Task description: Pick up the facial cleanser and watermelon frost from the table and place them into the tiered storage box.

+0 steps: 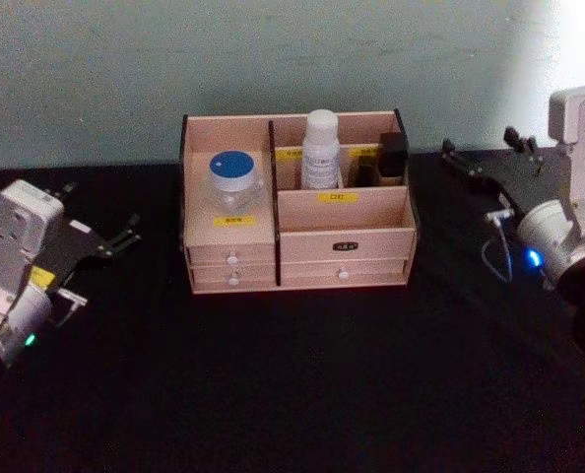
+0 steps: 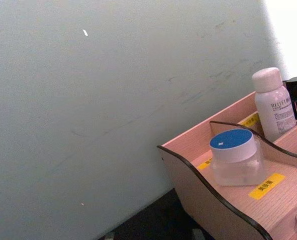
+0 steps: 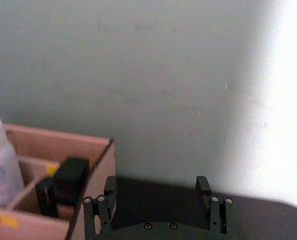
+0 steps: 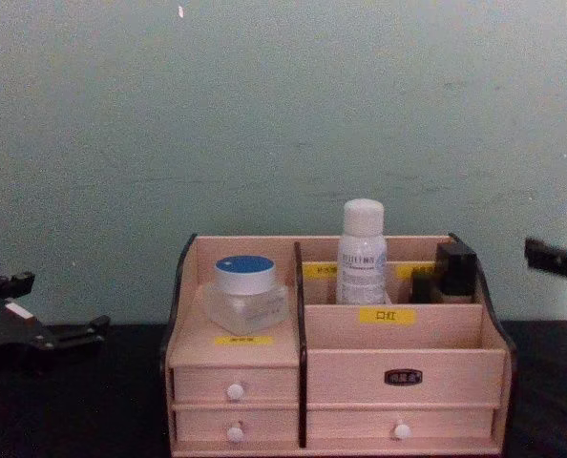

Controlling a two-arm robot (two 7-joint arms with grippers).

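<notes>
Tiered storage box (image 1: 297, 246) sits mid-surface against the wall, and both items look already in it: blue-lidded clear jar (image 1: 231, 179) in the left top compartment, white bottle (image 1: 321, 148) upright in the back middle one, a black item (image 1: 392, 156) in the back right slot. I can't read which is the cleanser and which the watermelon frost. Black surface (image 1: 292, 394) in front carries nothing loose, so I'd judge the placing done. Left claw (image 1: 123, 235) hangs off to the box's left, low over the surface, well apart from it; its fingers are spread. Right claw (image 3: 158, 192) is to the box's right near the back corner, fingers spread, nothing between them. Risks from here are all collision, in my view: the right claw is close to the box's side wall, so a sweep inward on retreat could shove the box or tip the tall bottle, which stands well above its divider. The jar sits low, so less worry. Left arm swinging across low could clip the trim.
</notes>
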